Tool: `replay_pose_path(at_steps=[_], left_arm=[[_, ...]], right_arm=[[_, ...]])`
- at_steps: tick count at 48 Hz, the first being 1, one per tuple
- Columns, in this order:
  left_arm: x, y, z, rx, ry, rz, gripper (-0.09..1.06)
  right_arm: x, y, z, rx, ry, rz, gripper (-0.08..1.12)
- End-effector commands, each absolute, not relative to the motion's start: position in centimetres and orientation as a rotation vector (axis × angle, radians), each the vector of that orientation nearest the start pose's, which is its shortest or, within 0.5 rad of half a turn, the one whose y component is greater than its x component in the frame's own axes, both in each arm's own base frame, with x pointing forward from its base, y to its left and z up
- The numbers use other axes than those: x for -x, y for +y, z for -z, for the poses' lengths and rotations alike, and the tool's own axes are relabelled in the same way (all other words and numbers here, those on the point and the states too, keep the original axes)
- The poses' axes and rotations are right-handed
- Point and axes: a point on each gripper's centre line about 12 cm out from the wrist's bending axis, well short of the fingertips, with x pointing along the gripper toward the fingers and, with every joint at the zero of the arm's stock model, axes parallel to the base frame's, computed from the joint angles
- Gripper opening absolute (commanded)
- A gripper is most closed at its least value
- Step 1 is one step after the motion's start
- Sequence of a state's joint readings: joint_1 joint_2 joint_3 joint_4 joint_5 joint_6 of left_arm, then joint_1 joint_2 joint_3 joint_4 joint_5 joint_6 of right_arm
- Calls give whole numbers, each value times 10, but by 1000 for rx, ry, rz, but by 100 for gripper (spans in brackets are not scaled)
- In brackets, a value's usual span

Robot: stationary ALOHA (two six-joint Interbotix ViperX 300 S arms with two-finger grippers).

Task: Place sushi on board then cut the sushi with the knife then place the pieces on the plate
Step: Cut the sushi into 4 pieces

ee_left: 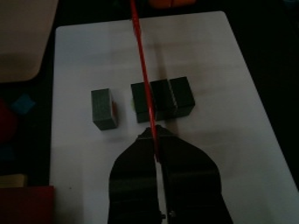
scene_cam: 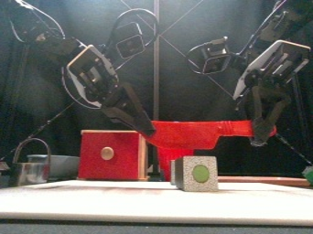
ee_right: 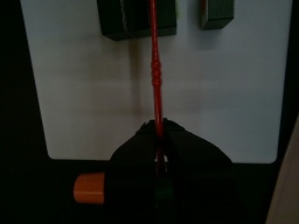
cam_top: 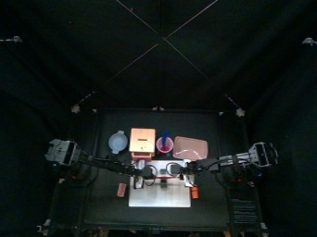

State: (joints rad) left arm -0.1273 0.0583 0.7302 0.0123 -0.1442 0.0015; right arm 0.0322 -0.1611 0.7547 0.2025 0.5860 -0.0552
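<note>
We count one white cutting board (ee_left: 222,105) and one red knife (scene_cam: 196,134). Two hands: left hand (ee_left: 152,138), right hand (ee_right: 156,131). Sushi is four dark green blocks: one lone block (ee_left: 103,108) plus a touching row of three. One each of: wooden box (scene_cam: 113,155), metal cutter (scene_cam: 35,171), blue-grey bowl (cam_top: 118,141), red cup (cam_top: 165,143), pink tray (cam_top: 190,146), orange toy (ee_right: 90,185).

In the right wrist view the sushi blocks (ee_right: 138,17) run off the picture's edge. The red knife (ee_right: 155,70) shows only as a thin line, its near end hidden between the right arm's fingers (ee_right: 193,175). In the front view a green thing (scene_cam: 309,175) is cut off at the right edge, with too little showing to name it.
</note>
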Motion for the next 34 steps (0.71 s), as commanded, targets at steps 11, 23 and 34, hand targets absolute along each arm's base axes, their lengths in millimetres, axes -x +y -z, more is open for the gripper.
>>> replay_pose_path(at_steps=[11, 23, 34], left_arm=[[-385, -52, -134, -59, 650, 136, 18], [-384, -58, -135, -58, 645, 148, 18], [-384, -62, -137, -46, 642, 152, 18]], right_arm=[[-307, 22, -156, -149, 1181, -60, 14], [-304, 23, -153, -159, 1197, -58, 14], [-304, 26, -154, -169, 1196, -64, 14]])
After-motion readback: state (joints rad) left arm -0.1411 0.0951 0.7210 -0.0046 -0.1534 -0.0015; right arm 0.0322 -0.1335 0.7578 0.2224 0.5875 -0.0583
